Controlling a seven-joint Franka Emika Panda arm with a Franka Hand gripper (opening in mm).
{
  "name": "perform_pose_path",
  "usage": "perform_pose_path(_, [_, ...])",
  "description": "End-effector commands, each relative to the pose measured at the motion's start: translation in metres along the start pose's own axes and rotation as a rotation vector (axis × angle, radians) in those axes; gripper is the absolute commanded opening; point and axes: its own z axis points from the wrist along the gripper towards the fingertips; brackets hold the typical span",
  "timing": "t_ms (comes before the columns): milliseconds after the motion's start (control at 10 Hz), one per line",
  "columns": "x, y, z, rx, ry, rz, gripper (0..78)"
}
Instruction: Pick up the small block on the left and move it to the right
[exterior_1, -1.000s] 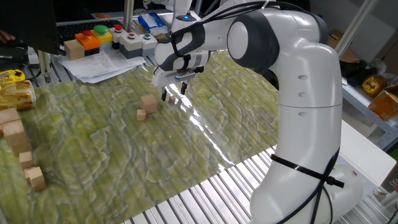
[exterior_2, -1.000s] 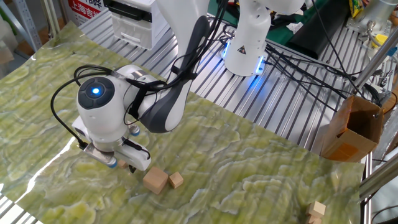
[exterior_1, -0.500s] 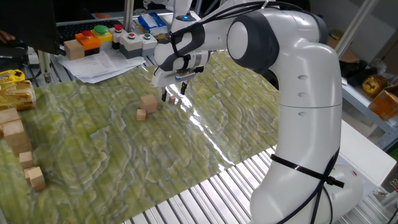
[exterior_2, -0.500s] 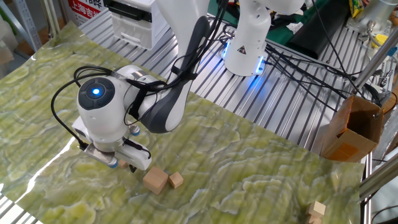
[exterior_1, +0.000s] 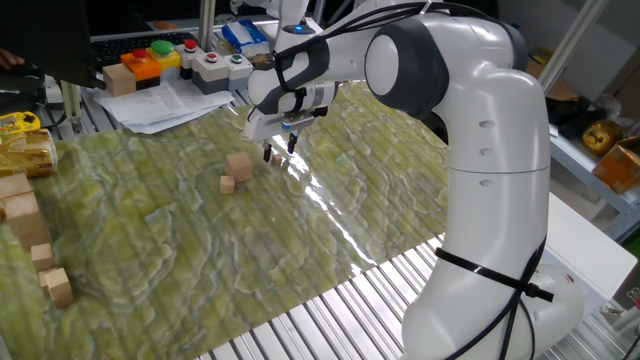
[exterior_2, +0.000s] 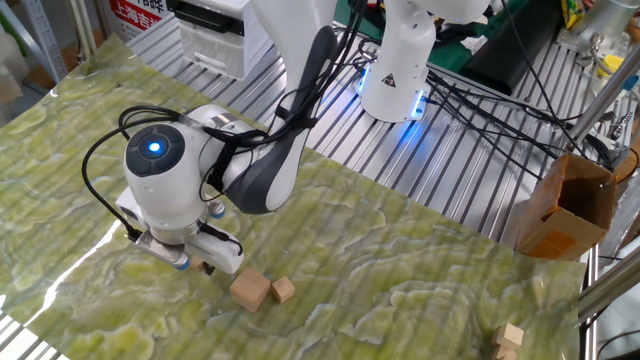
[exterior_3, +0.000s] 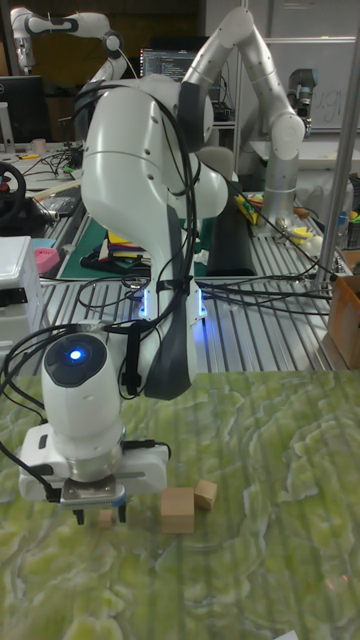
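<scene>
The small block (exterior_3: 105, 518) is a tiny light-brown cube lying on the green mat, left of the other two cubes in the tall fixed view. My gripper (exterior_3: 101, 517) points straight down over it, one finger on each side, with a little space showing at both. The other fixed view shows the gripper (exterior_2: 197, 262) low on the mat and the small block (exterior_2: 199, 266) half hidden under it. In one fixed view the gripper (exterior_1: 279, 151) stands just right of the largest cube (exterior_1: 238, 166) and the medium cube (exterior_1: 227, 184).
Several wooden blocks (exterior_1: 30, 235) are piled at the mat's left edge. A button box (exterior_1: 165, 55) and papers (exterior_1: 160, 100) lie at the far side. A cardboard box (exterior_2: 565, 210) stands off the mat. More blocks (exterior_2: 510, 338) lie near the corner.
The two fingers have drawn a little closer together around the small block. The arm and the other cubes have stayed where they were.
</scene>
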Motion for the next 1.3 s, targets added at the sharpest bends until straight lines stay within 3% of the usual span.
perform_pose_path(100, [-0.001,-0.001,-0.001,0.001,-0.003,0.001,1.2])
perform_pose_path(1100, [-0.001,-0.001,-0.001,0.001,-0.003,0.001,1.2])
perform_pose_path(1200, [0.010,-0.002,-0.015,-0.034,0.007,0.036,1.2])
perform_pose_path(1300, [0.012,-0.004,-0.021,-0.035,0.010,0.040,1.2])
